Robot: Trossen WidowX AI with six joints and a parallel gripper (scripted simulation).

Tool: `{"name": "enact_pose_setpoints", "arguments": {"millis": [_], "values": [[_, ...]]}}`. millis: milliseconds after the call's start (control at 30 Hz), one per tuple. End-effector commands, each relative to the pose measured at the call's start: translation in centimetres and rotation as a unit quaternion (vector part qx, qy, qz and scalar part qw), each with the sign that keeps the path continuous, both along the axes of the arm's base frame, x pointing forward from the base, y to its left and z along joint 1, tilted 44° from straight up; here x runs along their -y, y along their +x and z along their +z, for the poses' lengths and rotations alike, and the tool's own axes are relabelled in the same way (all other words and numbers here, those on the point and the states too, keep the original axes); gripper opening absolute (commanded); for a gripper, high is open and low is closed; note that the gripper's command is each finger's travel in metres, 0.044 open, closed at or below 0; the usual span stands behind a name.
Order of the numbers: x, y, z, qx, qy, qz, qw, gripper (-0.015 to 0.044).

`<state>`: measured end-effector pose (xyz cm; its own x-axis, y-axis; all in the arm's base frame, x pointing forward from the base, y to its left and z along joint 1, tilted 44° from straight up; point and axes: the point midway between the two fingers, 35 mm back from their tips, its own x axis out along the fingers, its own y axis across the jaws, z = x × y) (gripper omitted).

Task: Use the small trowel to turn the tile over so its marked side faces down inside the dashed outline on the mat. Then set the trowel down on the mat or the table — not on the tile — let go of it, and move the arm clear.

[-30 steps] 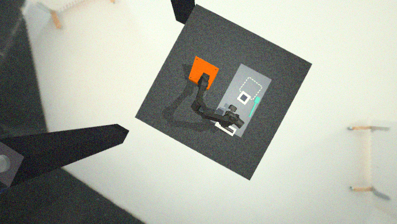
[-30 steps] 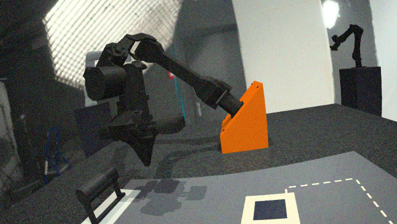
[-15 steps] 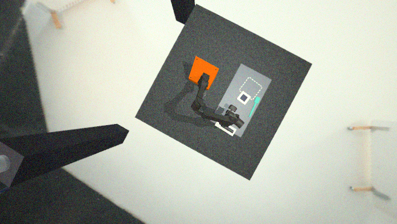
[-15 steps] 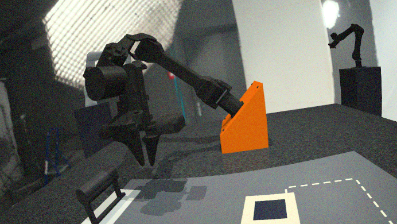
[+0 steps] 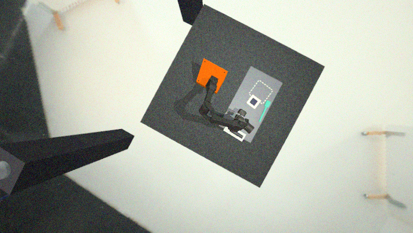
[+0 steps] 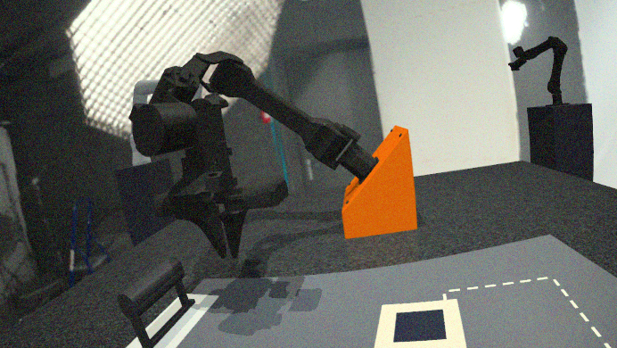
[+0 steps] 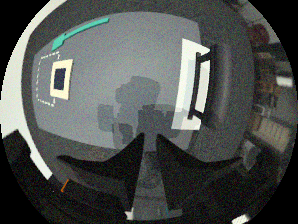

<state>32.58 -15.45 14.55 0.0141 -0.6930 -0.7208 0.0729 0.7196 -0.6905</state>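
Observation:
The tile (image 5: 253, 101) (image 6: 420, 326) (image 7: 60, 79) lies flat on the grey mat (image 5: 252, 74) (image 6: 339, 326) (image 7: 100, 60), its dark-marked side up. It overlaps one side of the dashed outline (image 5: 259, 80) (image 6: 547, 278); most of it is outside. A white flat blade (image 5: 234, 135) (image 6: 201, 300) (image 7: 187, 50) with a raised black bar handle (image 6: 153, 285) (image 7: 218, 85), which looks like the trowel, lies at the mat's end. My gripper (image 6: 227, 257) (image 7: 149, 136) is almost fully shut, with a thin empty gap between its tips. It hangs above table height near the blade, touching nothing visible.
A slim teal tool with a square head (image 5: 267, 104) (image 7: 60, 41) lies along the mat's long edge, beside the tile and outline. The arm rises from an orange wedge base (image 5: 212, 69) (image 6: 383, 196) beside the mat. The dark table (image 5: 286, 60) (image 6: 481, 196) surrounds both.

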Motion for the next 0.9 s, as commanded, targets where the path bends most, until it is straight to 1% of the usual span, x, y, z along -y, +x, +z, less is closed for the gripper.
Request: {"name": "enact_pose_setpoints", "arguments": {"millis": [0, 433, 633, 767, 800, 867], "values": [[0.0, 0.0, 0.0, 0.000, 0.000, 0.000, 1.000, 0.0000], [0.0, 0.0, 0.0, 0.000, 0.000, 0.000, 1.000, 0.0000], [0.0, 0.1, 0.1, 0.000, 0.000, 0.000, 1.000, 0.0153], [1.1, 2.0, 2.1, -0.001, -0.001, 0.000, 1.000, 0.0258], [1.4, 2.5, 2.7, -0.001, -0.001, 0.000, 1.000, 0.0270], [2.0, 3.5, 3.9, -0.001, -0.002, -0.001, 1.000, 0.0270]]}}
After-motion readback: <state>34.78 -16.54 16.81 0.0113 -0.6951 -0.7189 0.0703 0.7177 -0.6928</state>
